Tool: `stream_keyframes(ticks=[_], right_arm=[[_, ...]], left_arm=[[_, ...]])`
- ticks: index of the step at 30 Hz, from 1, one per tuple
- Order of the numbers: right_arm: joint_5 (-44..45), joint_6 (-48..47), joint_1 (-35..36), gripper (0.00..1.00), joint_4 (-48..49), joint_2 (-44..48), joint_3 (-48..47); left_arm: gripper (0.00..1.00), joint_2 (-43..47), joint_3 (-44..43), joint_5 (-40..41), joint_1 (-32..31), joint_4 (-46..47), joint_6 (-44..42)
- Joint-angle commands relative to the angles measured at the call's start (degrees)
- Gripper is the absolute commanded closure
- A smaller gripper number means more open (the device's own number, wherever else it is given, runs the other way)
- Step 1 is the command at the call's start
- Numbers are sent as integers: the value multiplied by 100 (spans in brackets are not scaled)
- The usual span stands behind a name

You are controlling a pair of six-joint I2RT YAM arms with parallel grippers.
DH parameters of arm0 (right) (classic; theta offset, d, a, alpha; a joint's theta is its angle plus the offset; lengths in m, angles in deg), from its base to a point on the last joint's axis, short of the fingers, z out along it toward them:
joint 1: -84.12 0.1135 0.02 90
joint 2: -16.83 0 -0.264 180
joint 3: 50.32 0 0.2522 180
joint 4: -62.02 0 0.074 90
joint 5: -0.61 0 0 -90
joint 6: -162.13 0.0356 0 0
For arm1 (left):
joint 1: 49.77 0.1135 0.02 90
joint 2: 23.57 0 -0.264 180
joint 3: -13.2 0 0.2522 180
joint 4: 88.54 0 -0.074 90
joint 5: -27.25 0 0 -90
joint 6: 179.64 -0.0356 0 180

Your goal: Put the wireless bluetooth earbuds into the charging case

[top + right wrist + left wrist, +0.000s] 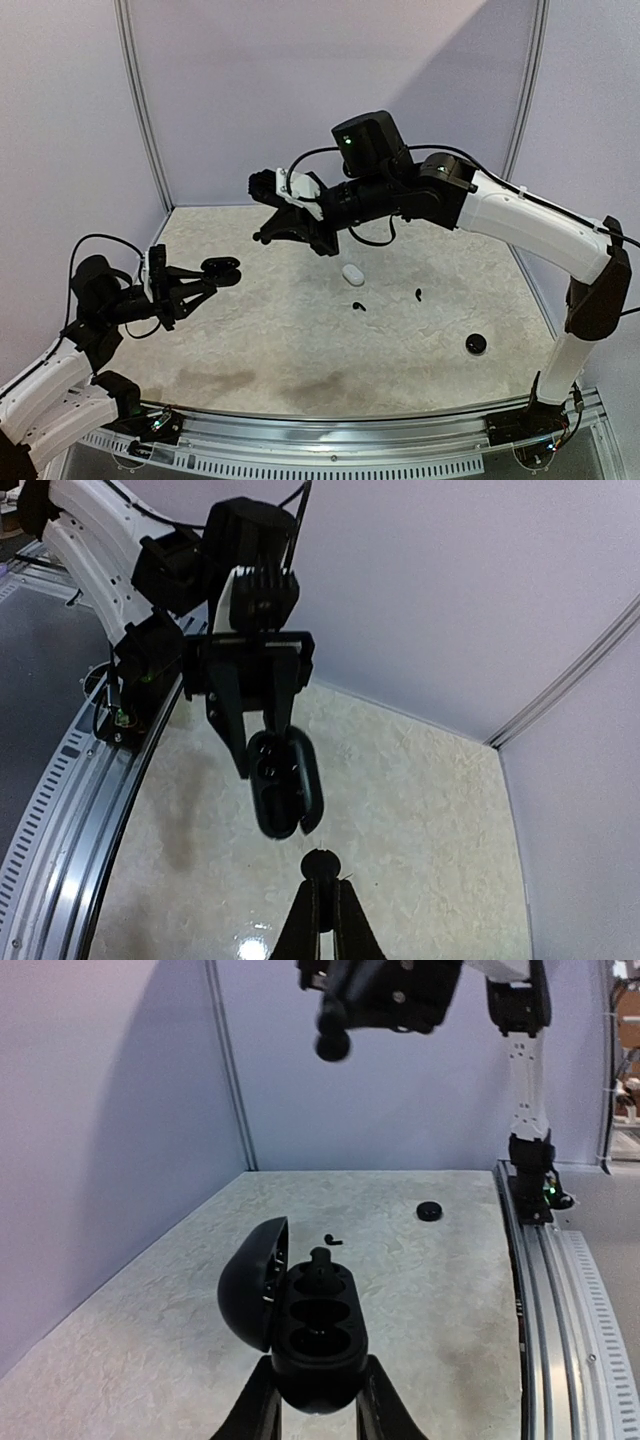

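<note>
In the right wrist view, a small rounded black earbud (320, 863) is pinched between the closed tips of the right gripper (320, 880), just at 6 o'clock of the open charging case (285, 780). This smooth, black, oval case with two wells is clamped by the left gripper (318, 1392)

Left claw (206, 278), right claw (320, 878) (raised): both closed.
</note>
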Motion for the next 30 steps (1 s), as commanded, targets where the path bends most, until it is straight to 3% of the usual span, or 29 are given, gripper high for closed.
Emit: stream_keyframes(ticks=[1,14,30], right_arm=[[-351,-103,188,100,573,-60,-221],[-309,-533,500,100,436,-582,-440],[-56,-840,496,100,319,-758,-500]], left_arm=[[100,-401,-299,-307,-420,325,-571],[100,-1179,-502,356,-928,979,-354],[100,-1026,-502,511,-1025,738,-496]])
